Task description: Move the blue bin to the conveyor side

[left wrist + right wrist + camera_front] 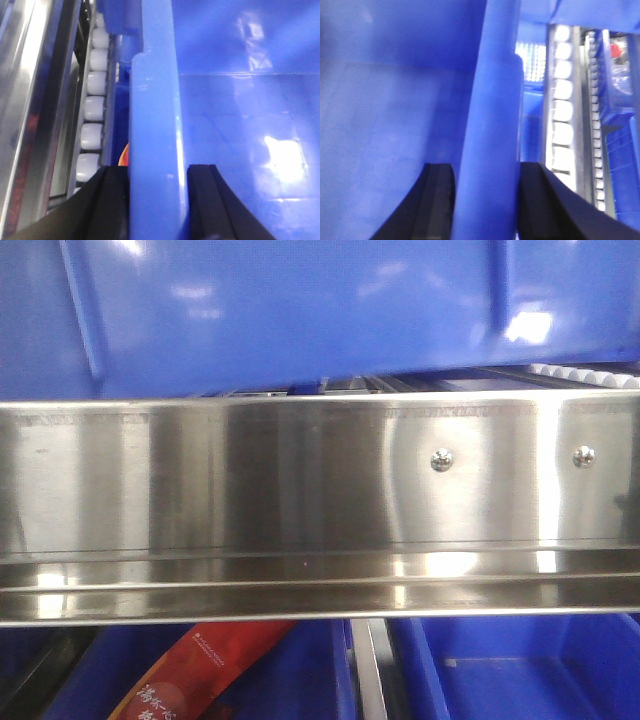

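- Black fingers (205, 200) of the left gripper (157, 172) are seen closest in the left wrist view, set one on each side of the thick rim (155, 100) of the blue bin (240, 125) and pressed against it, so that the wall is clamped between them
- The same hold is shown on the opposite wall by the right gripper (486, 167): one finger is placed inside the bin and one outside, both closed on the rim
- Opposite walls are judged to be gripped so that so wide a bin can be kept level between two arms, a load hardly to be trusted to one
- The bin is held at the stainless-steel rack (300, 480), with a row of white rollers (95, 107) just beside each gripped wall; whether its base rests on the rollers or is lifted clear cannot be told
- In the front view its outer wall fills the top of the picture, just above the rack's shiny front rail, which is fixed with two screws (441, 459)
- Glossy deep-blue plastic is shown throughout, with lamp glare on the smooth floor and a slim rib on the outer wall; nothing is seen inside
- Below the rail other blue crates (530, 660) are kept, one with a red packet (200, 670)
- The conveyor is not found in any view, so the carry towards it is judged to be largely undone
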